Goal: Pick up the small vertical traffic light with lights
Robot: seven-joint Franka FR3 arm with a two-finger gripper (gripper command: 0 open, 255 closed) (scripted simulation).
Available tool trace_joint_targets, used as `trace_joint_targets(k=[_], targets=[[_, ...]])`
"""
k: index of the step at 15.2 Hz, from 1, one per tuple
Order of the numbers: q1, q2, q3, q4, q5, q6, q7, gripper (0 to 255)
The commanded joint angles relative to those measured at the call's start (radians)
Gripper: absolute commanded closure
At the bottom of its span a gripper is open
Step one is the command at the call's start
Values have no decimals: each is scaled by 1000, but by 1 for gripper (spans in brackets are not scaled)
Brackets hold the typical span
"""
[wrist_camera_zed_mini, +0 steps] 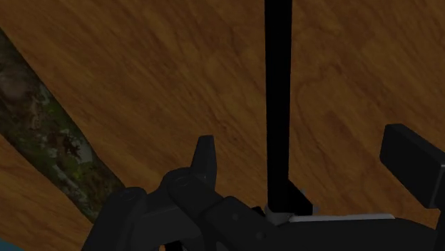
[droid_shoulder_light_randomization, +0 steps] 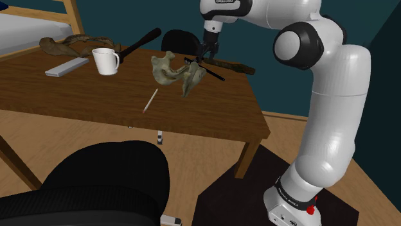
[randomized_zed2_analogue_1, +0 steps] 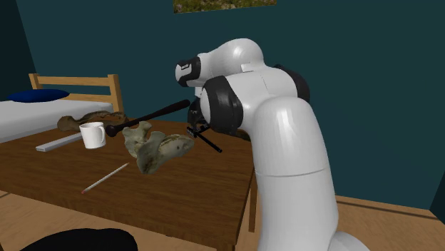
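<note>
two black fingers [wrist_camera_zed_mini: 205, 158] stand well apart, open and gripping nothing, low over the brown wooden counter [droid_shoulder_light_randomization: 77, 96]. the traffic light [wrist_camera_zed_mini: 277, 93], a thin all-black piece, runs between them as a straight dark bar, nearer one finger than the other and touching neither so far as can be seen. in the shoulder view it shows as a slim tilted rod [droid_shoulder_light_randomization: 207, 69] right under the fingers; whether it rests on the counter or sits just above it, i cannot tell. just beside the fingers on one side lies a mossy, mottled branch [wrist_camera_zed_mini: 50, 135]. a pale bone-like shape [droid_shoulder_light_randomization: 172, 72] sits near the fingers on the other side, with a thin pencil-like stick [droid_shoulder_light_randomization: 150, 101] past it, and a white mug [droid_shoulder_light_randomization: 106, 61] and a flat grey bar [droid_shoulder_light_randomization: 67, 66] well apart from them.
</note>
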Motion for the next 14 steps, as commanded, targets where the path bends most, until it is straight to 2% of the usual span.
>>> trace_joint_targets(k=[1, 6, 8, 9, 14], targets=[[-2, 21, 1, 4, 4, 17, -3, 0], [2, 17, 2, -77, 5, 94, -9, 0], [2, 17, 2, -77, 5, 94, -9, 0], [2, 16, 2, -77, 5, 94, -9, 255], [2, 16, 2, -79, 4, 94, -9, 255]])
